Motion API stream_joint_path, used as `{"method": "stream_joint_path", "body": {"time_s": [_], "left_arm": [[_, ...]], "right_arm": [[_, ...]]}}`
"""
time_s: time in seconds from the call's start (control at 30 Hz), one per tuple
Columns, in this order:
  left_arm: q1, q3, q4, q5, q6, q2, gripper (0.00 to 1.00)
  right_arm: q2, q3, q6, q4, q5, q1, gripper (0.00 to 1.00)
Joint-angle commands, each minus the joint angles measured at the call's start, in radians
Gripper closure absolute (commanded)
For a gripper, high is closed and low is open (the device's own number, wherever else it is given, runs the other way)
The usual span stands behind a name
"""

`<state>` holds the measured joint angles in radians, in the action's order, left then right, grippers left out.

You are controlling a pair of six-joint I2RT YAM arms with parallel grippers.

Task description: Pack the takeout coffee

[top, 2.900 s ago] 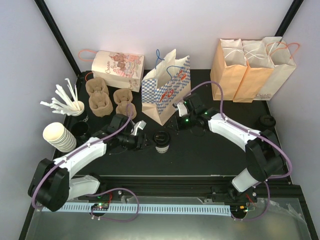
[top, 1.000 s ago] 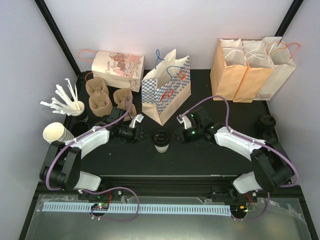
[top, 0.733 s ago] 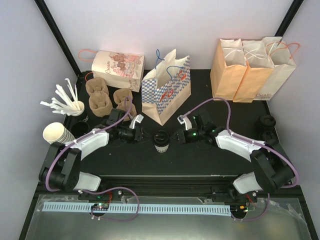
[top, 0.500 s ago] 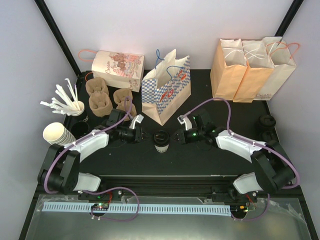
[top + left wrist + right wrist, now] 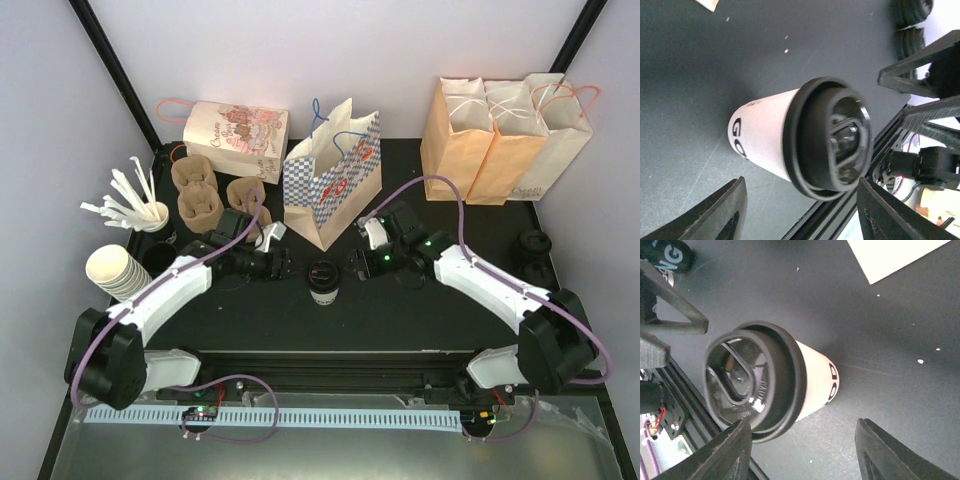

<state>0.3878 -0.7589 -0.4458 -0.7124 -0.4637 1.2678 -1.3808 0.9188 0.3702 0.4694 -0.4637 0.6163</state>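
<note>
At the far left, a stack of plain white paper cups point(image 5: 118, 273) is standing upright beside a cup of white plastic utensils point(image 5: 130, 205). Two lumpy brown pulp carriers point(image 5: 200, 193) are sitting behind the left arm. The left gripper point(image 5: 286, 268) is hovering just left of the takeout coffee point(image 5: 323, 281), its dark fingers point(image 5: 715, 215) standing apart with nothing between them. The coffee, one tapered white paper cup with black lettering and a glossy round black lid, is standing upright on the matte black table point(image 5: 420, 300), between both grippers and touching neither. Behind it a blue-checked paper bag point(image 5: 332, 180) is standing open. The right gripper point(image 5: 356, 263) is also spread and holding nothing. Three tan paper bags point(image 5: 500, 130) are lining the far right.
</note>
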Motion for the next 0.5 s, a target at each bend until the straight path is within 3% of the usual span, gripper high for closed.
{"method": "stream_joint_path", "body": {"time_s": [0.0,0.03,0.13,0.3,0.47], "left_arm": [[0.001,-0.073,-0.095,0.048,0.004,-0.104,0.36],[0.0,-0.076,-0.107,0.063,0.004,-0.13,0.35],[-0.008,-0.084,-0.145,0.146,-0.001,-0.218,0.31],[-0.036,-0.073,-0.215,0.356,-0.017,-0.387,0.19],[-0.08,-0.048,-0.29,0.583,-0.038,-0.556,0.02]], "right_arm": [[0.034,0.098,-0.142,0.161,0.125,0.054,0.32],[0.036,0.122,-0.175,0.183,0.149,0.08,0.19],[0.024,0.191,-0.251,0.222,0.221,0.156,0.06],[-0.069,0.33,-0.32,0.308,0.36,0.267,0.01],[-0.202,0.464,-0.316,0.408,0.51,0.35,0.0]]}}
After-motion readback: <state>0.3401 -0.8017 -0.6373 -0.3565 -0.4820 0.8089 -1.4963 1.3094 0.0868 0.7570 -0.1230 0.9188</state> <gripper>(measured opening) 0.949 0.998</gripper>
